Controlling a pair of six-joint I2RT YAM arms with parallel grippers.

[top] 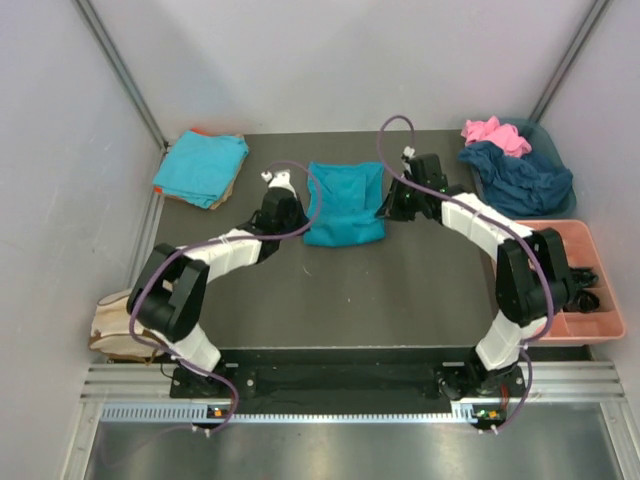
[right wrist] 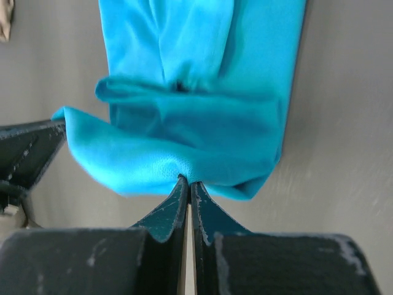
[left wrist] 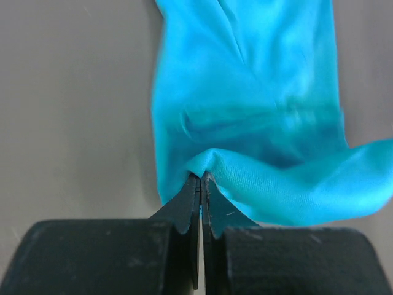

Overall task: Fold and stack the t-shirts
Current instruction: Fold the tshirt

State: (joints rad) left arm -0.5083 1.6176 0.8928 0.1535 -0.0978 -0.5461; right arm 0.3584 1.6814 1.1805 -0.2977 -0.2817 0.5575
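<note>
1. Far left on the table point(top: 350, 300) lies a folded stack point(top: 200, 165); its top layer is smooth turquoise cloth, squared off, with an orange edge showing beneath.
2. My left gripper point(left wrist: 201, 178) is closed to a hairline, its black serrated fingers point(left wrist: 184, 206) pinching a small peak of fabric on the left side of the t-shirt point(top: 345, 203); the cloth puckers where I clamp it.
3. The t-shirt is at the middle of the table, toward the far side, between my two grippers; it is soft turquoise knit with a fine weave, partly folded into a rough rectangle, with a loose fold bulging up near my fingertips.
4. My right gripper point(right wrist: 186, 182) is likewise pressed narrow, gripping a rounded fold on the shirt's right side; its dark fingers look scuffed.
5. Far right sits a bin point(top: 553, 143) holding a crumpled navy garment point(top: 520, 178) and a pink garment point(top: 493, 133).
6. Nearer on the right is a pink plastic tray point(top: 605, 325) with compartments; the table itself is dark, matte and flat.
</note>
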